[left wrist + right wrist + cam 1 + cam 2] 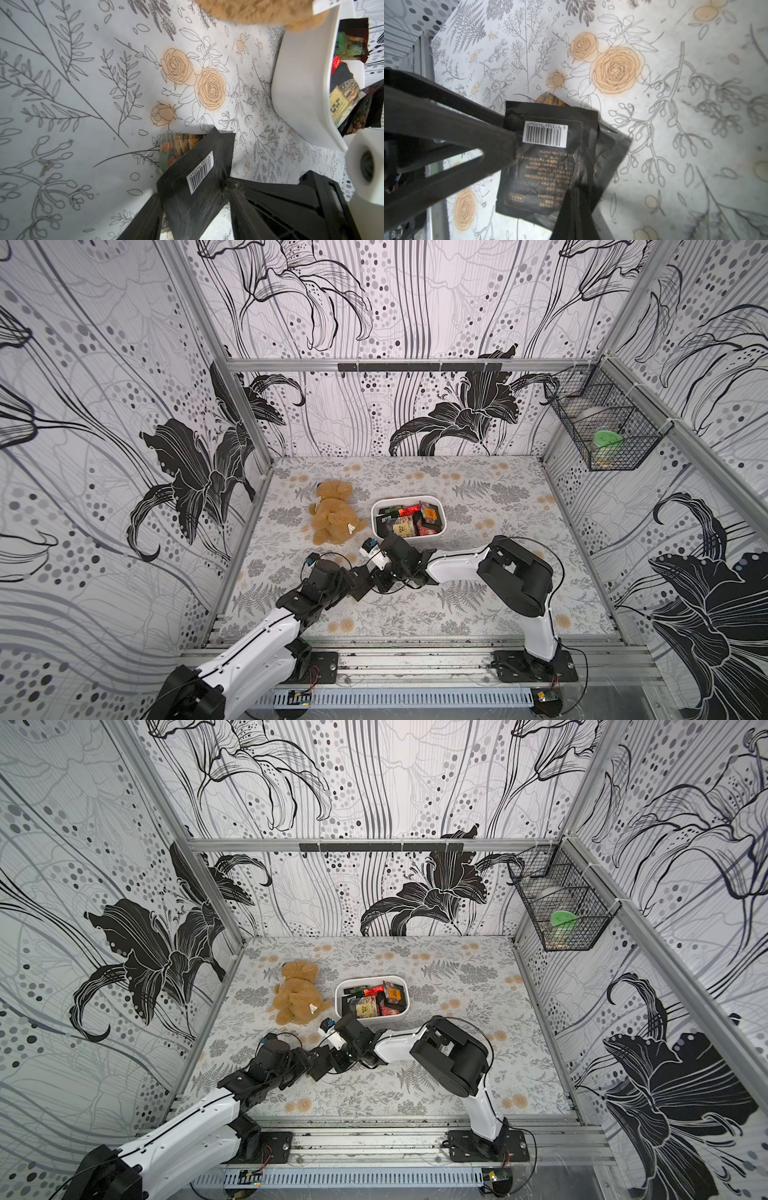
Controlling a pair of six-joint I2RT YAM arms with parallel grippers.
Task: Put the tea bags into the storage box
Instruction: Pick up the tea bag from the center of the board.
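Right gripper [574, 193]: pressed together on the corner of a black bag [550, 166], the one with the white barcode label.
Left gripper [192, 188]: spread, with a finger at each side edge of that same bag. Whether they press it I cannot tell.
Meeting place: the two tools come together just near of the box [301, 83], at its left end, and near-right of the bear [332, 512].
Black bag: tilted and, by its shadow, seemingly off the table [498, 605]. It is not yet over the box.
Second bag [176, 147]: a picture-printed one peeks out from behind the black one. I cannot tell whether it is held along with it or lies on the table.
Box position: mid-table, just right of the bear.
Box contents: a heap of bags [409, 518], black, shiny red and orange-labelled, some standing on edge, covering most of the floor.
Done, as I judge it: nearly all of the job, since most bags are already inside.
Left to do: the black bag and the picture-printed one behind it. In both top views I spot no other loose bag, though the arms hide a patch of table.
Next move, my guess: a short carry, far and a little right, over the near wall, then a release.
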